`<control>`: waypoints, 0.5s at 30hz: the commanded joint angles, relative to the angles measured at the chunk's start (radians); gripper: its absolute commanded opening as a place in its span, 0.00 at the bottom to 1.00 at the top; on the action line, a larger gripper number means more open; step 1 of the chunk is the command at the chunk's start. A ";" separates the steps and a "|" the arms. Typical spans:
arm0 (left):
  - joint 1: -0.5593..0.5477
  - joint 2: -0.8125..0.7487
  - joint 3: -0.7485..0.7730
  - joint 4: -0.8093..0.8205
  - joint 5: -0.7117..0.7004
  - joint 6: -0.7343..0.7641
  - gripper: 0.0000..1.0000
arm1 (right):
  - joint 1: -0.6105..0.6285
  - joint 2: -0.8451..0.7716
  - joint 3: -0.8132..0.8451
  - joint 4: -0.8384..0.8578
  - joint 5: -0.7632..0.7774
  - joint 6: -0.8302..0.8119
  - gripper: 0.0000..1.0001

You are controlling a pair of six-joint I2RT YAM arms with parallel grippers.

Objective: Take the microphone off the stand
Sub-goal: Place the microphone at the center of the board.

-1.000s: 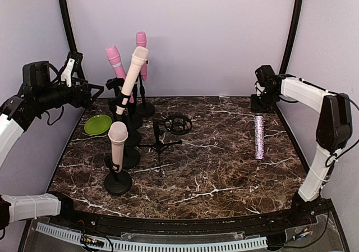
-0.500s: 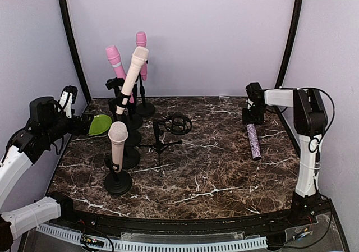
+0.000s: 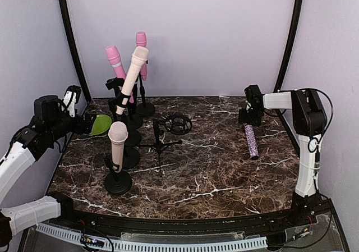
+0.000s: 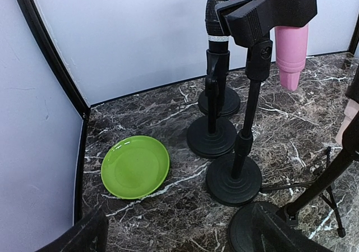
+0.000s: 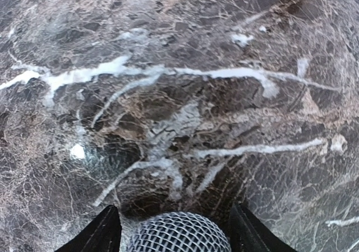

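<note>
A glittery purple microphone (image 3: 251,141) lies on the marble table (image 3: 224,168) at the right, its body pointing toward the near edge. Its mesh head (image 5: 178,234) sits between the fingers of my right gripper (image 3: 247,117), with a gap on each side, so the jaws are open. An empty tripod stand (image 3: 159,145) with a black shock mount (image 3: 178,124) stands mid-table. My left gripper (image 3: 84,124) hovers open at the left, near a green plate (image 3: 99,124) and holding nothing.
Several microphones remain on round-based stands at the left: a beige one (image 3: 118,142) nearest, a tall cream one (image 3: 133,75), and two pink ones (image 3: 115,61) behind. The left wrist view shows the stand bases (image 4: 234,178) beside the plate (image 4: 134,166). Walls close in both sides.
My right arm swung left and down with the glittery microphone, and its jaws have now spread off the head. My left arm dropped from high up to beside the green plate.
</note>
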 commanded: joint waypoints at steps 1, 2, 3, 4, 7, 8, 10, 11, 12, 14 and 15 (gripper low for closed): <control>0.006 0.004 -0.010 0.024 0.011 0.015 0.91 | 0.000 -0.007 -0.045 0.045 -0.002 0.014 0.72; 0.006 0.005 -0.010 0.024 0.013 0.015 0.91 | 0.000 -0.009 -0.048 0.047 -0.001 0.013 0.74; 0.006 0.006 -0.010 0.024 0.013 0.015 0.91 | 0.000 -0.012 -0.051 0.049 -0.002 0.013 0.76; 0.006 0.007 -0.011 0.023 0.013 0.015 0.91 | 0.000 -0.014 -0.052 0.052 -0.003 0.012 0.78; 0.006 0.005 -0.012 0.022 0.012 0.015 0.91 | 0.001 -0.023 -0.056 0.064 -0.016 0.006 0.86; 0.006 0.004 -0.013 0.023 0.011 0.015 0.91 | 0.001 -0.027 -0.057 0.067 -0.020 0.003 0.88; 0.006 0.006 -0.014 0.024 0.012 0.015 0.91 | 0.000 -0.038 -0.059 0.074 -0.023 0.000 0.92; 0.005 0.007 -0.015 0.024 0.013 0.016 0.91 | -0.001 -0.044 -0.057 0.073 -0.025 -0.004 0.98; 0.005 0.009 -0.014 0.024 0.013 0.016 0.91 | -0.001 -0.049 -0.054 0.070 -0.027 -0.005 0.99; 0.006 0.011 -0.014 0.023 0.012 0.016 0.91 | -0.001 -0.069 -0.048 0.067 -0.028 -0.011 0.99; 0.006 0.011 -0.014 0.024 0.011 0.016 0.91 | -0.001 -0.087 -0.048 0.067 -0.030 -0.012 0.99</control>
